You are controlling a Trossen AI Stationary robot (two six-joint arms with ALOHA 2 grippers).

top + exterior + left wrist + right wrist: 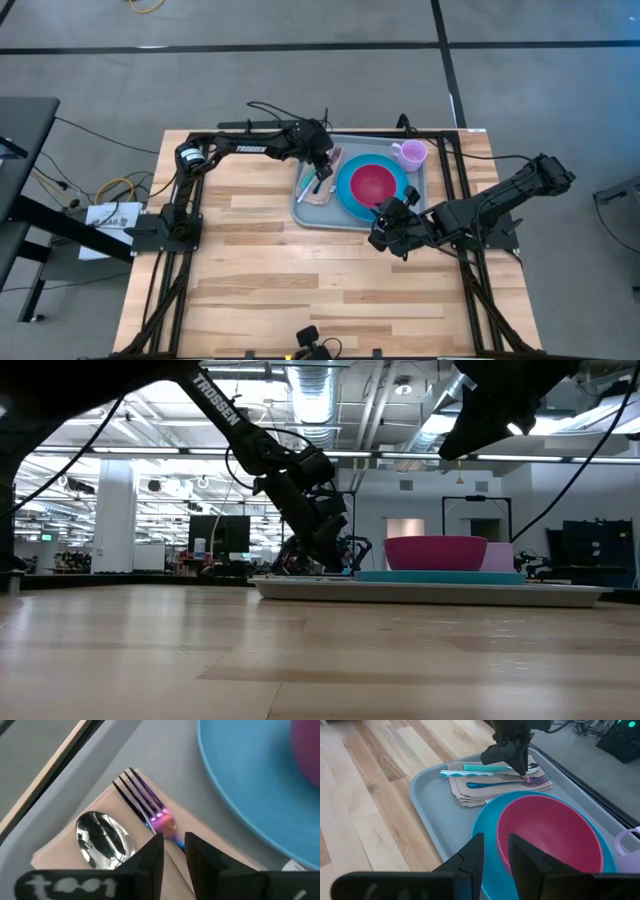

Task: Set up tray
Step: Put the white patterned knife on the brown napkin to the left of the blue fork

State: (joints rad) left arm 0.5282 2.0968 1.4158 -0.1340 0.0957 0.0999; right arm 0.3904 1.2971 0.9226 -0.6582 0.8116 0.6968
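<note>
Because its fingers stand only a narrow gap apart, straddling the neck of the fork, the left end effector seems to be about to grasp that fork; I cannot tell whether the pads actually pinch the metal. The fork lies on a folded tan napkin, tines pointing away from the wrist, with a spoon just beside it on the same napkin. In the right wrist view a teal-handled utensil lies next to them, all three long axes roughly parallel to each other.

Taking the blue plate as landmark: the napkin and cutlery sit just beside it on the side toward the left arm, a pink bowl rests on it, and a lilac cup stands near its far edge. Everything sits inside the tray, which lies on the counter toward its far edge.

The right end effector hangs at the plate's near edge, over the tray rim, fingers narrowly apart and holding nothing.

The left arm is clearly the nearer one to the fork, directly above it, so any straightening of the cutlery would likely fall to it, working along the fork's length.
</note>
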